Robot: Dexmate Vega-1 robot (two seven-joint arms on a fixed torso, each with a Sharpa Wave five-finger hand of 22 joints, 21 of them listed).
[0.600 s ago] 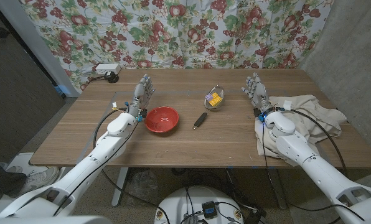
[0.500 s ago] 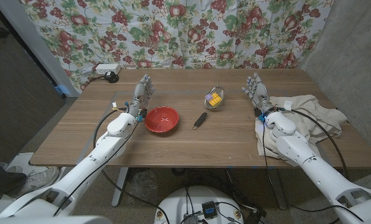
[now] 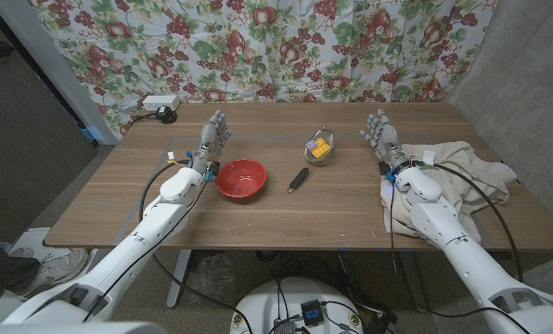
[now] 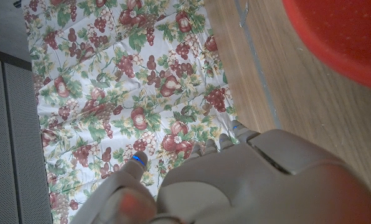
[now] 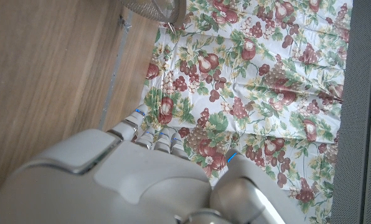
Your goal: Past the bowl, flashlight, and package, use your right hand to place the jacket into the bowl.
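Since the earlier frame almost nothing has moved: the right forearm has shifted slightly over the cloth, and the things on the desk lie as they did.

The floral curtain hangs behind the wooden desk. At the desk's right end the jacket lies as a crumpled cream heap, one fold drooping over the near edge, with the right forearm across it. The red bowl sits left of centre and holds nothing; the left robot hand stands just beside its left rim, fingers up and spread, gripping nothing. The right robot hand stands the same way near the jacket's left edge, fingers apart and bare. Between the two, a small mesh strainer with yellow contents stands beyond a dark flashlight lying on the wood.

The left wrist view adds the bowl's red rim close by; the right wrist view catches a blurred edge of the strainer against the curtain.
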